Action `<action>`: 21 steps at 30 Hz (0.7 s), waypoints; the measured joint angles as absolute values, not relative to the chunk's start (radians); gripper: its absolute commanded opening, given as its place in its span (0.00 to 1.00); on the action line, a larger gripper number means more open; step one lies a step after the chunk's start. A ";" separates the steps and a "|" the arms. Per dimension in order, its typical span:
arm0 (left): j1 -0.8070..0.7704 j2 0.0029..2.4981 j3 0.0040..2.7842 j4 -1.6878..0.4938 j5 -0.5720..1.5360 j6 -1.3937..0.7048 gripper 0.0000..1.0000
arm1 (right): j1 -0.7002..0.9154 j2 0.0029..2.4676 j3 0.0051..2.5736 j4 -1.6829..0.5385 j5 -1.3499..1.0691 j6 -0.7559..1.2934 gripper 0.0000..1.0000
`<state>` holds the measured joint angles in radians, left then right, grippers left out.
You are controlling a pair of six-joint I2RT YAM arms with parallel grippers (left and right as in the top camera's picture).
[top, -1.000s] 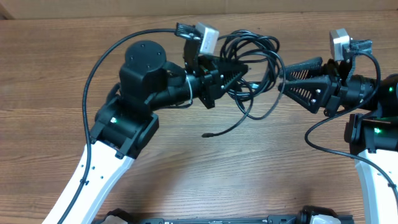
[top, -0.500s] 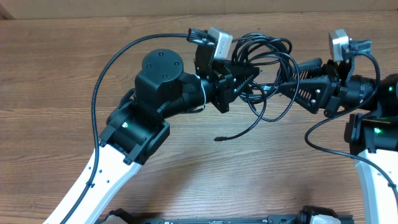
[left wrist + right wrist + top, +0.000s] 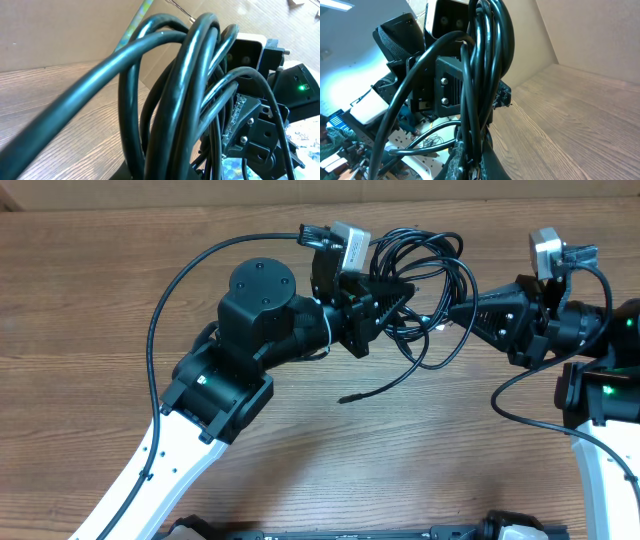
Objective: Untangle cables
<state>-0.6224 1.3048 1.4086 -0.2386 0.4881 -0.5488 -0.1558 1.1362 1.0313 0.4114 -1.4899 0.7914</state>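
for the left arm (image 3: 200,395): up from the bottom edge, slanted right, bent at the round black joint, wrist pointing right across the table (image 3: 90,290). at its tip, left gripper (image 3: 403,298) clamped shut on the cables (image 3: 432,258), lifted off the wood as a looped black bundle near the far edge, between the two wrists.

for the right arm (image 3: 600,440): up along the right edge, then folded leftward, forearm roughly level, aimed at the left gripper. right gripper (image 3: 455,310) closed tight on a strand at the bundle's right side (fingers drawn to a narrow point in the overhead view). tips of the two grippers near each other but apart, with loops between and above them.

below the bundle, one loose end (image 3: 345,397) trailing in a curve toward the near side, plug high over the wood.

in the left wrist view, glossy loops filling the centre, right arm's black frame behind them at lower right. in the right wrist view, strands rising upright from between own fingers, left arm's wrist just behind.
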 measured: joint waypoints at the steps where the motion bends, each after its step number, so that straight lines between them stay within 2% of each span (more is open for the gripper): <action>1: -0.622 1.305 1.409 -0.239 0.485 -0.549 0.08 | -0.156 1.136 1.031 0.411 -1.494 0.792 0.04; 3: -0.625 1.305 1.409 -0.239 0.474 -0.550 0.28 | -0.156 1.136 1.031 0.410 -1.502 0.793 0.04; 8: -0.628 1.306 1.409 -0.181 0.418 -0.594 0.30 | -0.157 1.137 1.031 0.333 -1.534 0.799 0.04; 11: -0.629 1.306 1.409 -0.152 0.406 -0.606 0.43 | -0.157 1.137 1.031 0.326 -1.536 0.804 0.04; 19: -0.629 1.306 1.409 -0.117 0.376 -0.630 0.56 | -0.157 1.137 1.031 0.297 -1.536 0.808 0.04; 21: -0.628 1.306 1.409 -0.110 0.372 -0.630 0.56 | -0.157 1.137 1.031 0.297 -1.536 0.808 0.04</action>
<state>-0.6285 1.3056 1.4086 -0.1101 0.3721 -0.6304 -0.1570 1.1366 1.0313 0.2974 -1.5364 0.8078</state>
